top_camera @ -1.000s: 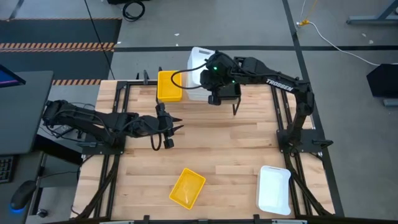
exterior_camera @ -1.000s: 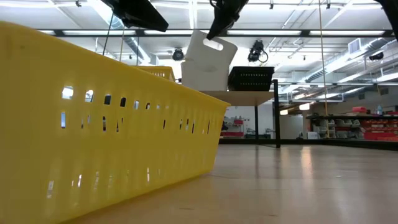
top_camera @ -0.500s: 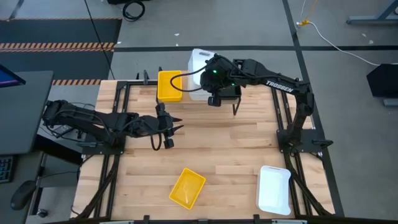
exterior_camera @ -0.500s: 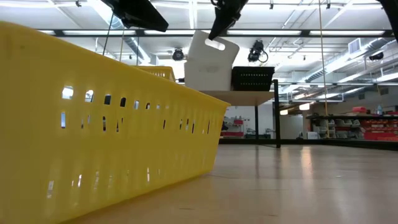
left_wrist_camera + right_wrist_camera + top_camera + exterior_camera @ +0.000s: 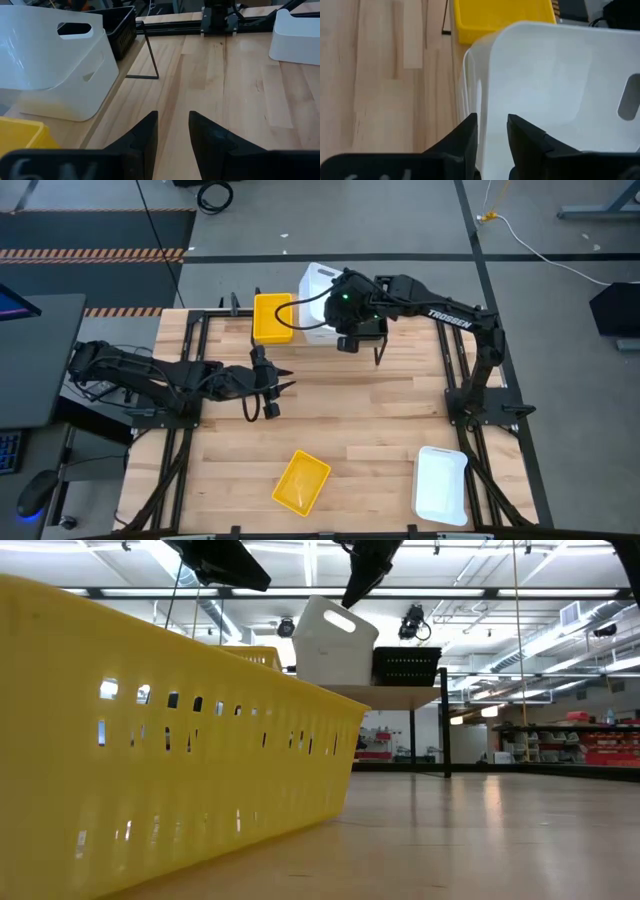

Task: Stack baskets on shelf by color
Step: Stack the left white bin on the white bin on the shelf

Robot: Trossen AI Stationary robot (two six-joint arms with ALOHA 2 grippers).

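On the shelf at the table's far edge stand a yellow basket, a black basket and a white basket. A second white basket leans tilted inside the first, one end raised. My right gripper is open just above it, one finger on each side of its raised end wall. My left gripper hovers open over the table's middle left, with nothing between its fingers. A yellow basket and a white basket lie near the front edge. My right gripper comes from above with its fingers astride the upper white basket's raised end wall. Whether a finger touches the wall, I cannot tell. The basket rests tilted in the white basket below it.
The yellow basket close to the low camera blocks much of that view. The shelf's thin black legs stand on the wooden tabletop, whose middle shows bare wood. Black frame rails run along the table's sides.
My right gripper has opened and let go of the upper white basket. The basket, which hung nearly upright from the fingers, has tipped over and settled lower into the white basket on the shelf. The gripper has shifted slightly toward the front edge.
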